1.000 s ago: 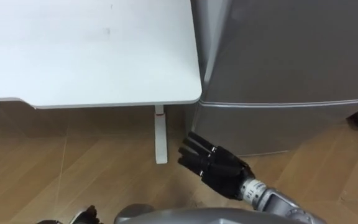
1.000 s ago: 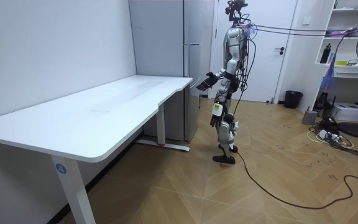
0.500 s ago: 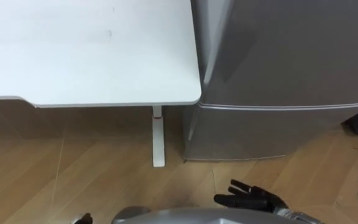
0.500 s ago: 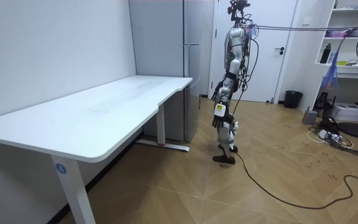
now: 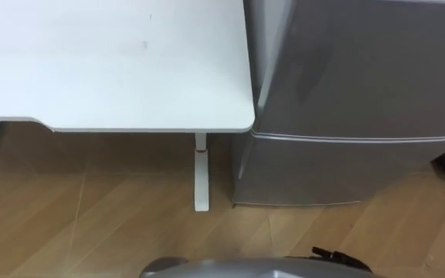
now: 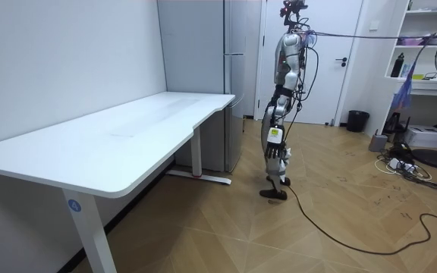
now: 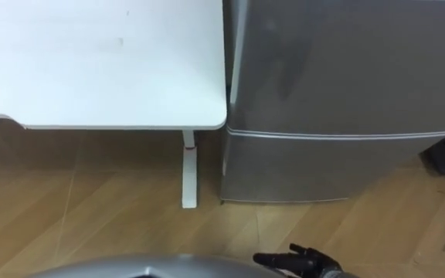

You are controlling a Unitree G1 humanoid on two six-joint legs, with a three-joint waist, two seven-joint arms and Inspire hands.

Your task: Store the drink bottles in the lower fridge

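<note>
robot standing in front of the silver fridge (image 6: 234, 83), next to the white desk (image 7: 99, 62).
the right hand (image 7: 304, 264) sits low at the bottom edge of the eye views, fingers straight and spread, holding nothing, apart from the lower fridge door (image 7: 331, 166), which is shut. the left hand (image 6: 274, 149) hangs by the thigh. where the drinks are i cannot tell.

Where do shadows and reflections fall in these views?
Left eye view: the table casts a dark band on the floor under its edge; the fridge door shows a dull sheen. Room view: the floor beneath the table is shaded.
</note>
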